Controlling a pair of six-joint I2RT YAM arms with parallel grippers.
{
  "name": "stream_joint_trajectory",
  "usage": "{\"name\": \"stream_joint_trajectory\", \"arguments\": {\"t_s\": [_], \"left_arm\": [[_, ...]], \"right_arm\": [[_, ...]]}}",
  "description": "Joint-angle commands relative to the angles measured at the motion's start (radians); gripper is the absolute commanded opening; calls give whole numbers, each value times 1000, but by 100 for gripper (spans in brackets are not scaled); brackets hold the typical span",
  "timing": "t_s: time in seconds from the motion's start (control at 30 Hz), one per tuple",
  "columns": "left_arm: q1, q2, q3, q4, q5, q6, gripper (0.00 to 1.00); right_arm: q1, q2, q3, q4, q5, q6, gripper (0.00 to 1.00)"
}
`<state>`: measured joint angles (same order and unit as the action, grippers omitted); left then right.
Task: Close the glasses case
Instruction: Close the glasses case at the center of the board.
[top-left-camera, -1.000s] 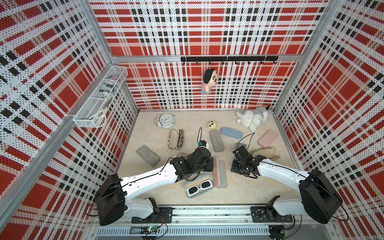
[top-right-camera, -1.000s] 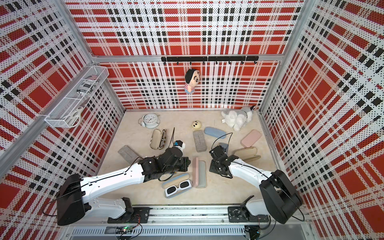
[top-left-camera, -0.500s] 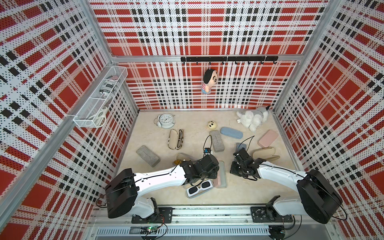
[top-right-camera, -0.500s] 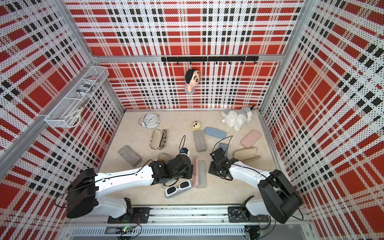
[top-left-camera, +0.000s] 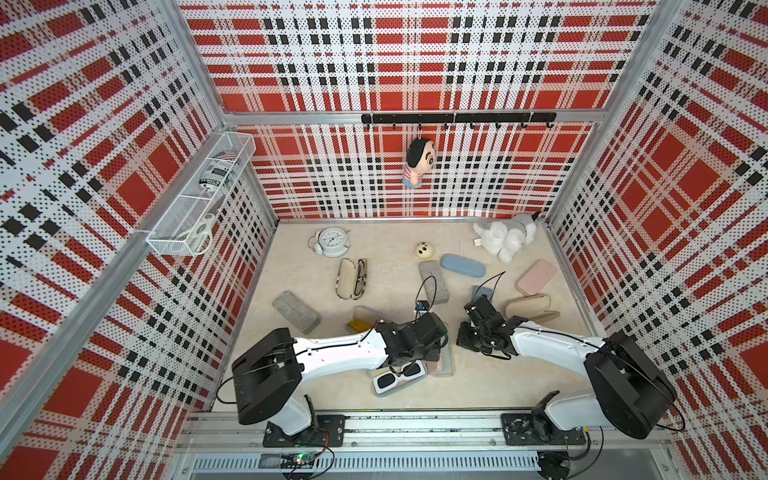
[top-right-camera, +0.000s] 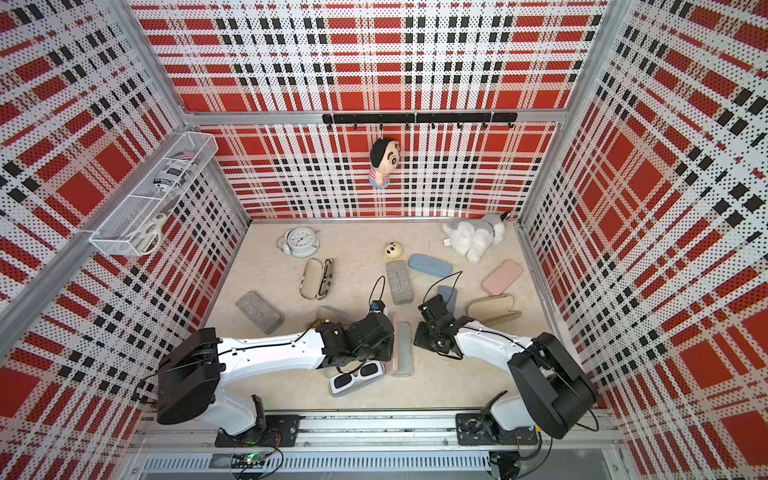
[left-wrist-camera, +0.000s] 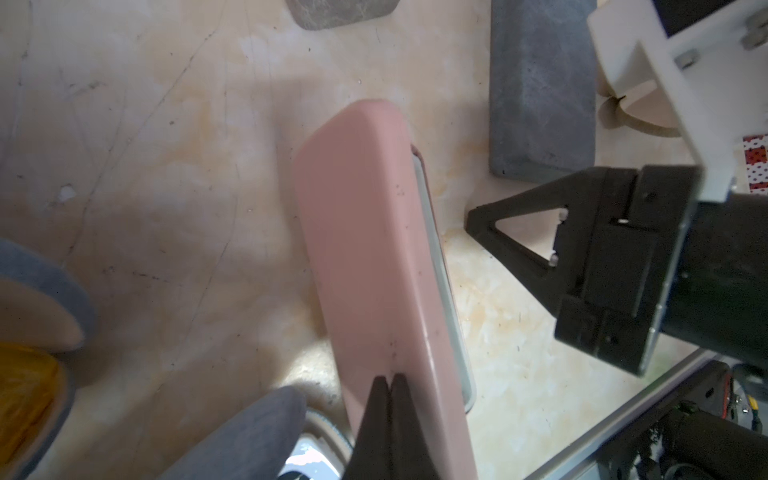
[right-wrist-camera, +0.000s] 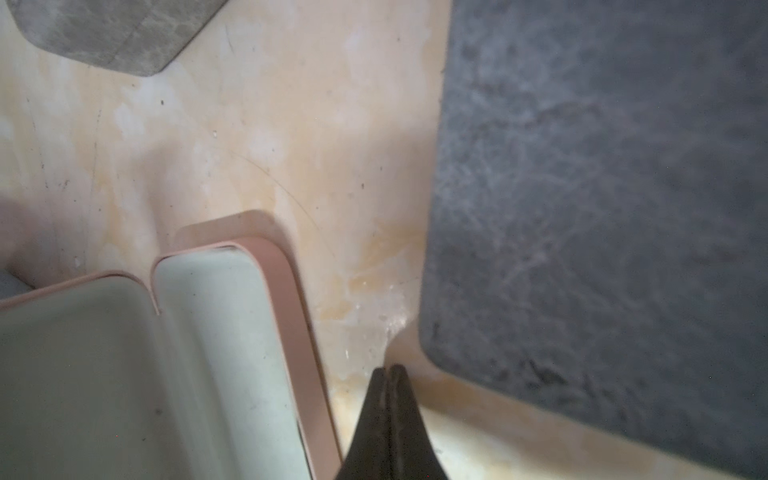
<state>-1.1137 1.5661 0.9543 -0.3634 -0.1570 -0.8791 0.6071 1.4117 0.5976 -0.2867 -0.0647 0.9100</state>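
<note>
Top views: you're swinging the L arm in across the front of the beige marbled surface. A sec ago the left gripper was sitting short of the open pink hard-shell glasses case w/ pale green lining; now it's covering the pink half. The right gripper is waiting just beside the case's other long edge, barely shifted.

Left wrist: the left gripper is pinched tight, holding nothing. Its tips look to be pressing on the lid's pink outside, which is looking tipped up.

Right wrist: the right gripper is pinched tight too, empty, sitting just off the rim. Lining is still showing, so the case isn't closed yet.

My read: you're mid-fold, L pushing the lid over while R is bracing the base.
</note>
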Motion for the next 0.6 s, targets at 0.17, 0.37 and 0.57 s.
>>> {"name": "stream_joint_trajectory", "arguments": {"t_s": [0.17, 0.37, 0.57], "left_arm": [[-20, 52, 44, 32, 10, -4, 0], [-21, 75, 46, 39, 12, -9, 0], [-21, 103, 53, 47, 13, -8, 0]], "right_arm": [[13, 40, -18, 35, -53, -11, 6], [13, 56, -38, 90, -105, -9, 6], [13, 69, -45, 105, -126, -11, 6]]}}
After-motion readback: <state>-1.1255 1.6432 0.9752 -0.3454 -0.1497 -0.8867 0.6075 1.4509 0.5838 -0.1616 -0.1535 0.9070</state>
